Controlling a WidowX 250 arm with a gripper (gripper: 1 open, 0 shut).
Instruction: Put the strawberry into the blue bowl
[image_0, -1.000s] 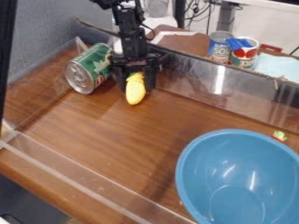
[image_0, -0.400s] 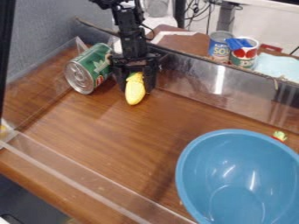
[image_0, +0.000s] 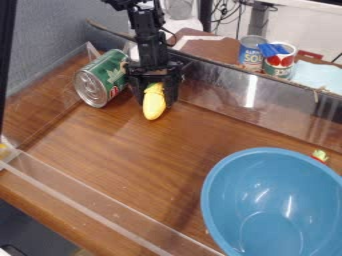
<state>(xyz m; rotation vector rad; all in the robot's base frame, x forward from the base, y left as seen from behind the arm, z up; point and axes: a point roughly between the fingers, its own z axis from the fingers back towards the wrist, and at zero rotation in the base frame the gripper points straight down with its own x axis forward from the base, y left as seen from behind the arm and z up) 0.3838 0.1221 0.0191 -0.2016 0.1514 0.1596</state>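
- Little movement: the gripper (image_0: 155, 88) sits marginally differently over the yellow item.
- Blue bowl (image_0: 274, 205): round, glossy plastic, front right.
- Green can (image_0: 102, 79): ribbed metal cylinder, on its side; a sideways arm swing could roll it.
- Gripper: jaws drawn together; grip on the smooth, tapered yellow item (image_0: 155, 101) unconfirmed.
- Strawberry (image_0: 319, 155): probably the small red piece behind the bowl; careless reach could pin it against the barrier.

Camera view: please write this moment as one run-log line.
end effector: shut, at elongated yellow object, grip unclear | large round light-blue plastic bowl: no strawberry inside | green metal can: beside end effector
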